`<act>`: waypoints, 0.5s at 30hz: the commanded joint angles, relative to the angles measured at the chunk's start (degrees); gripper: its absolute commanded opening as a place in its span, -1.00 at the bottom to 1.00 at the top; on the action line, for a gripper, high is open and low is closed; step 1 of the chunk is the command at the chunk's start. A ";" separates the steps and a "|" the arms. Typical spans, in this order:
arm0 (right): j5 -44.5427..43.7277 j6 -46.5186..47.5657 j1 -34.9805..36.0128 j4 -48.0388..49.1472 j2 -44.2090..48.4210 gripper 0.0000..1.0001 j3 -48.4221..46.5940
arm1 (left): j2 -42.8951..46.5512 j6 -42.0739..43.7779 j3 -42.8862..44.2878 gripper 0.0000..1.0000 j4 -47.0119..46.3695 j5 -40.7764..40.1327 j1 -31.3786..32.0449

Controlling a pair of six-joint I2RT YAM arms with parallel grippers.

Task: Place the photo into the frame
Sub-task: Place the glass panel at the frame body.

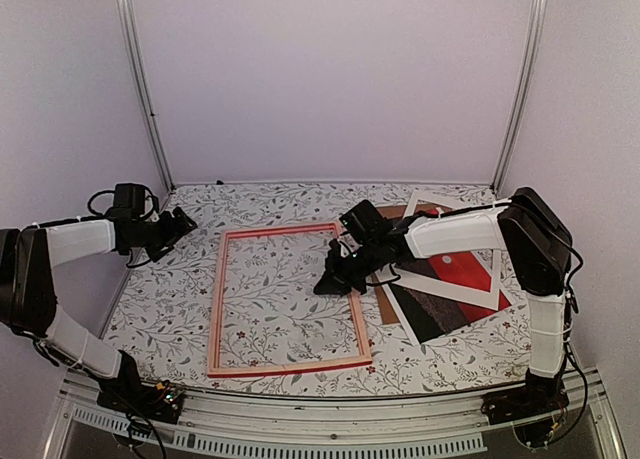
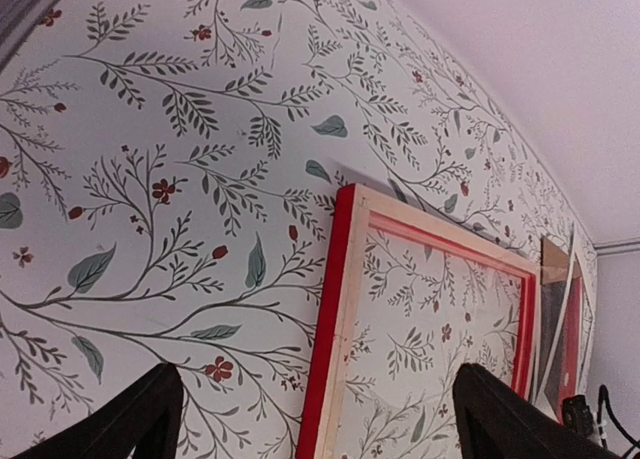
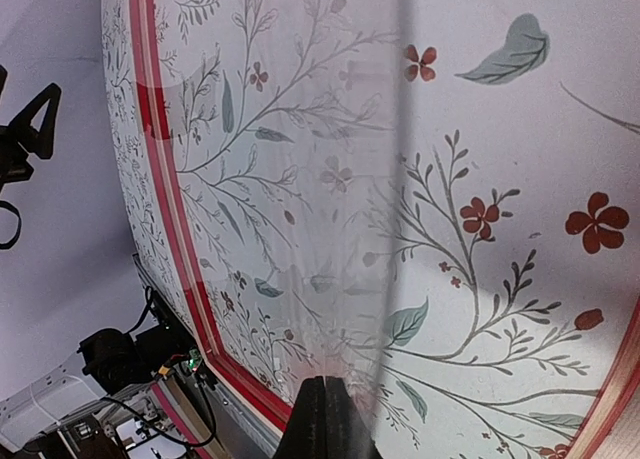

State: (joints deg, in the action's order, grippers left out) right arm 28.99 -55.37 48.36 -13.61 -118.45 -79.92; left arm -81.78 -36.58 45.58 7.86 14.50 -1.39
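The frame (image 1: 217,299) lies flat mid-table, pale wood back up, red edges showing; it also shows in the left wrist view (image 2: 340,279) and the right wrist view (image 3: 165,199). The photo (image 1: 470,271), red and dark brown, lies on the right, partly under my right forearm. My right gripper (image 1: 335,276) is over the frame's right rail. In the right wrist view the gripper (image 3: 325,404) is shut on the edge of a clear pane (image 3: 340,229), held over the frame's opening. My left gripper (image 1: 182,224) is open and empty, left of the frame's far left corner (image 2: 320,419).
A white mat border (image 1: 432,201) and a brown backing board (image 1: 385,284) lie with the photo at the right. Metal posts (image 1: 140,79) stand at the back corners. The table's near edge with cables and electronics (image 3: 120,354) is close to the frame's near rail.
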 commanded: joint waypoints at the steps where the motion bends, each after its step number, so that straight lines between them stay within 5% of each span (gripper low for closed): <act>1: -1.46 1.13 -0.11 -1.19 2.36 -1.00 -0.89 | -0.52 0.87 0.65 0.92 -0.75 -0.42 0.61; 15: -2.18 2.97 -0.11 -2.81 1.48 -1.00 -3.58 | -0.75 0.93 0.68 0.92 -0.69 -0.50 0.61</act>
State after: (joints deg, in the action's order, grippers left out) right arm 27.97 -53.87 48.36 -16.05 -118.45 -81.08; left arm -81.78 -36.45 45.58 7.88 14.44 -1.30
